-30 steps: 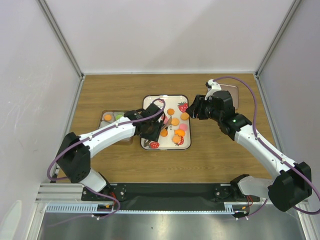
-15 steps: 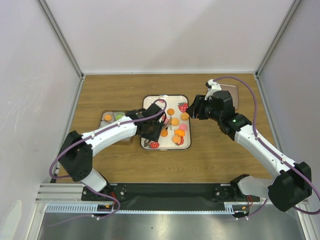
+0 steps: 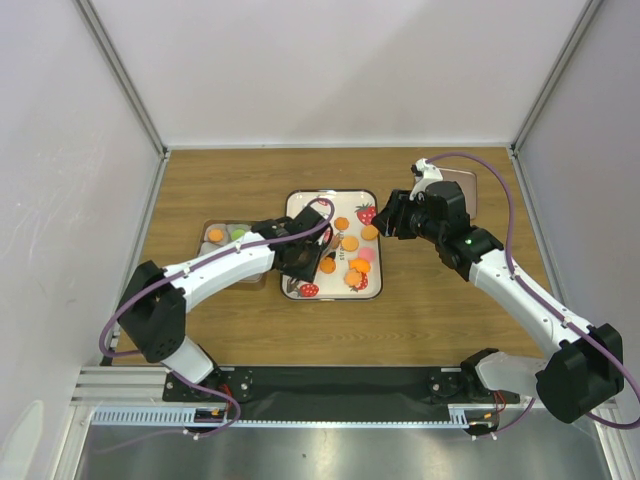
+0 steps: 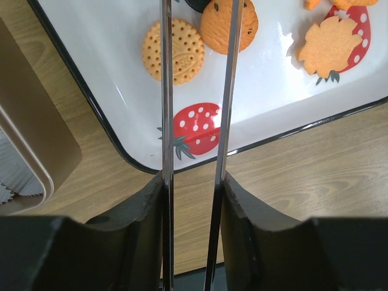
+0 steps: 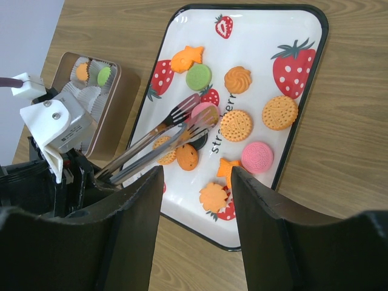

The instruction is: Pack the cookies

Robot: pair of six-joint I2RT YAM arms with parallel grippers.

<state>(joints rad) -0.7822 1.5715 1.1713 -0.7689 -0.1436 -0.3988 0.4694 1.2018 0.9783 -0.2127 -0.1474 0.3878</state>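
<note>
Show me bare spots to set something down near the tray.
Free: table wood between the tray and the near edge; the tray's white far end between its strawberry prints. Crowded: the tray's middle, cookies and tongs.

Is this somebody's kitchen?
Probably not: it looks like a robot test booth. Plain white walls box in a wooden table, and a left arm and right arm reach toward a tray of cookies.

Lab robot cell: white panel walls (image 3: 340,70), aluminium rail (image 3: 110,385), wooden table (image 3: 250,180).
</note>
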